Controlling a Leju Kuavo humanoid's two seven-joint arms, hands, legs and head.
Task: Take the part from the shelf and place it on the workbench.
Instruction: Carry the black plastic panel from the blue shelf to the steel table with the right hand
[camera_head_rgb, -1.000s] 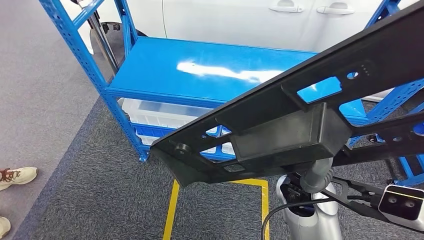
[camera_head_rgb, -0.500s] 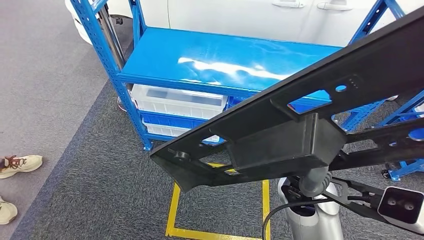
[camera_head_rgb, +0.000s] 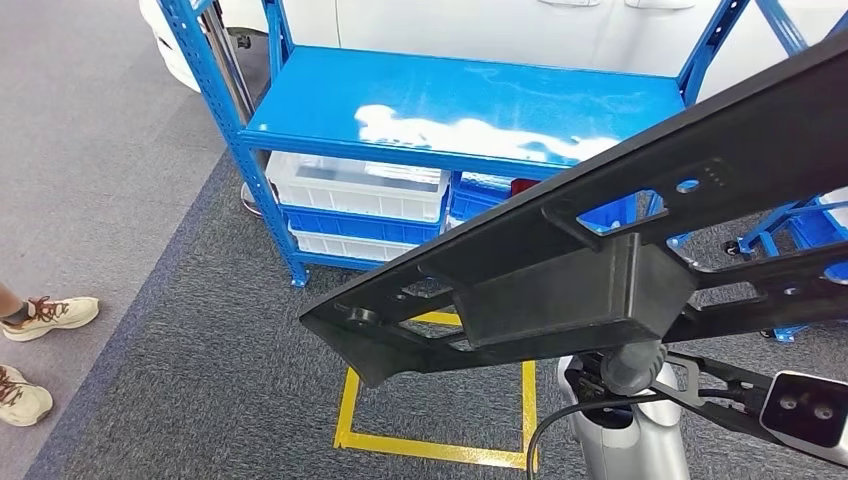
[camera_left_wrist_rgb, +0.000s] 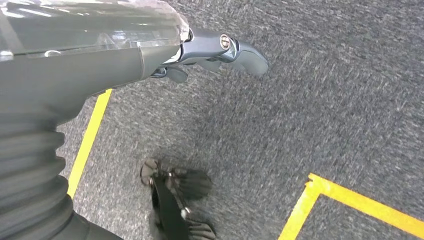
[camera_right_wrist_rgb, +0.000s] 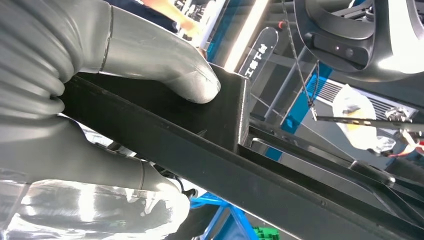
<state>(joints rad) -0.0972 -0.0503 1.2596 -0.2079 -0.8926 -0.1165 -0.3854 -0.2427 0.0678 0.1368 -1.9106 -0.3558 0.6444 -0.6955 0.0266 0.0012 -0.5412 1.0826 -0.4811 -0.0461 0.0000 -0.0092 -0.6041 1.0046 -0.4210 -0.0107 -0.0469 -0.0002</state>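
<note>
A long black plastic part (camera_head_rgb: 600, 270) with cut-out windows and a box-shaped block stretches across the head view, from low centre up to the right edge. My right hand (camera_head_rgb: 630, 368) holds it from underneath, below the block. In the right wrist view the thick grey thumb of my right hand (camera_right_wrist_rgb: 125, 65) presses on the part (camera_right_wrist_rgb: 230, 145), which is clamped against the hand. The blue shelf (camera_head_rgb: 460, 90) stands behind, its top board bare. My left hand (camera_left_wrist_rgb: 220, 50) hangs over the grey carpet with its fingers stretched out and nothing in it.
White and blue bins (camera_head_rgb: 355, 185) fill the shelf's lower levels. A yellow tape square (camera_head_rgb: 430, 445) marks the carpet in front. A person's shoes (camera_head_rgb: 45, 315) stand at the left edge. A white car (camera_head_rgb: 450, 20) is behind the shelf; a blue trolley (camera_head_rgb: 800, 225) stands to the right.
The whole picture has shifted: the camera has drawn back from the shelf, showing more of its lower bins and the tape square. The part stays held in my right hand.
</note>
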